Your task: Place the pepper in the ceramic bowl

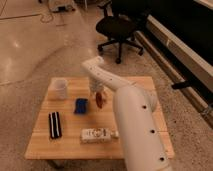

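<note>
Hanging the tool (96,86) just over the small, glossy, dark red pepper (100,98), which is lying on the pale wooden counter (65,145) beside a blue rectangular block (81,105); its fingers are partly spread. Judging the pepper light, slick and slightly soft, so favouring a gentle hold across its middle.

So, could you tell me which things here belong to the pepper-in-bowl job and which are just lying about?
Job in hand:
pepper
gripper, just above the pepper
ceramic bowl, not visible, probably behind the arm

Lying about:
white cup
blue block
black striped object
white bottle
office chair
</note>
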Available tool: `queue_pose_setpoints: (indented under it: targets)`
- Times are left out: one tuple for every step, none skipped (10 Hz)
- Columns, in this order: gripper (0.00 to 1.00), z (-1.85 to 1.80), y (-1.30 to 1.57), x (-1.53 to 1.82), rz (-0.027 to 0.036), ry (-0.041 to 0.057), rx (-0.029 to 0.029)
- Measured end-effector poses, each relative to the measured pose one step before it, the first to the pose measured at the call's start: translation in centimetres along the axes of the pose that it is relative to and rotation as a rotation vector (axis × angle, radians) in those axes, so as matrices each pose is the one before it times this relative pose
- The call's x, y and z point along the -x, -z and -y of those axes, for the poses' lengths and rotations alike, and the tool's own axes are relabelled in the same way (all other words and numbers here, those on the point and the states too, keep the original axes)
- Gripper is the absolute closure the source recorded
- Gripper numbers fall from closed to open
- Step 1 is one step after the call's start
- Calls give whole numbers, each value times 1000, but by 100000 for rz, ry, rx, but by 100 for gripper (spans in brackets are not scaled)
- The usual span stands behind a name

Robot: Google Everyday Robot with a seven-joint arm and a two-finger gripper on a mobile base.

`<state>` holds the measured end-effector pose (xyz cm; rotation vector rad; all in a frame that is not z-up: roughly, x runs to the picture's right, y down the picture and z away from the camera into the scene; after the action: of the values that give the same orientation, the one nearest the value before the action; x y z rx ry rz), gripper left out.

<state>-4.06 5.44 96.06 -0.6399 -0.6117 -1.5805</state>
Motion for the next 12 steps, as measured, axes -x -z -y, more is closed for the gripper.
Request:
queue_pose_setpoints:
  targets:
    - [34,-651,-311,47,470,-1160,551]
    - [34,-153,-369,130,646,-727,135]
    - [34,60,-564,242,766,-200,-54]
    - [38,-125,-562,252,403,-606,-540]
    - [47,-243,-161,-81,-622,-629,-608]
    - [57,132,358,-247,-618,-160,-311]
    - [69,-480,1140,-293,-877,-942,19]
    - [79,-556,1430,33,-295,-805,-186]
    - [89,-174,1780,47,-293,-312,-160]
    - [96,104,1849,-63,-687,-247,-818]
    - [97,-548,1045,-427,-625,-1497,-1003]
    - [97,-805,692,-487,-301,-1012,-656]
